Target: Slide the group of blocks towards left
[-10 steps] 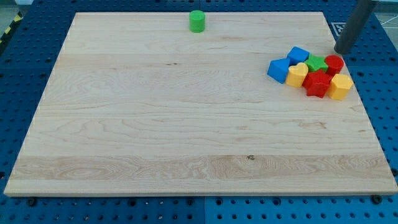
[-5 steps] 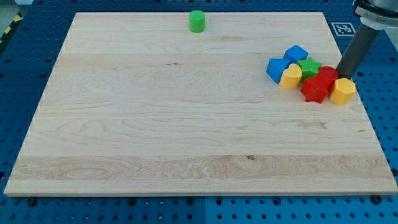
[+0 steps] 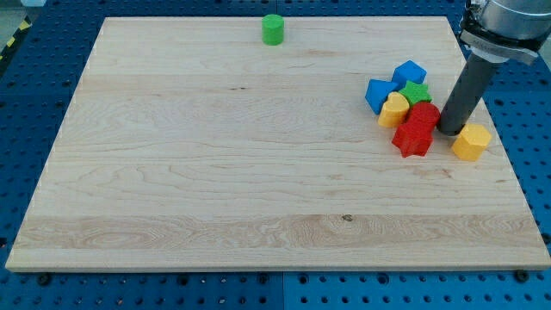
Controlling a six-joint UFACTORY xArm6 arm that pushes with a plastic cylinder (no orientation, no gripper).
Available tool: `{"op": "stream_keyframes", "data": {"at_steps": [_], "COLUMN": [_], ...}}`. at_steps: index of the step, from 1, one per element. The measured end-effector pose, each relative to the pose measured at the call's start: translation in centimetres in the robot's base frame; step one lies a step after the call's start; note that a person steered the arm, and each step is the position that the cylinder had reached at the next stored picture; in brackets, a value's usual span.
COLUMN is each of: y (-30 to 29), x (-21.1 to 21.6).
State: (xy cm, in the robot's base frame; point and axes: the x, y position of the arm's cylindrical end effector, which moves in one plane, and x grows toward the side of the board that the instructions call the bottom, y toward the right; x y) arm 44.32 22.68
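Note:
A cluster of blocks sits at the board's right side: a blue cube [image 3: 411,72], a blue block [image 3: 379,93], a green block [image 3: 416,93], a yellow block [image 3: 394,110], a red block [image 3: 424,114] and a red star-shaped block [image 3: 413,138]. My tip [image 3: 449,131] rests on the board touching the right side of the red blocks. A yellow hexagonal block [image 3: 471,142] lies apart, just right of and below the tip.
A green cylinder [image 3: 273,28] stands alone near the board's top edge, midway between left and right. The wooden board [image 3: 215,172] ends close to the right of the yellow hexagonal block, with blue pegboard around it.
My tip moved down and left into the cluster. The blocks shifted left and slightly down. The yellow hexagonal block separated from the group and stayed at the right.

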Motion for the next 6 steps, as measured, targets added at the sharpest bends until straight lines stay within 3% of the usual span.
{"op": "stream_keyframes", "data": {"at_steps": [4,5,6], "y": [-0.5,-0.4,-0.7], "x": [1.2,-1.5,-1.4]}}
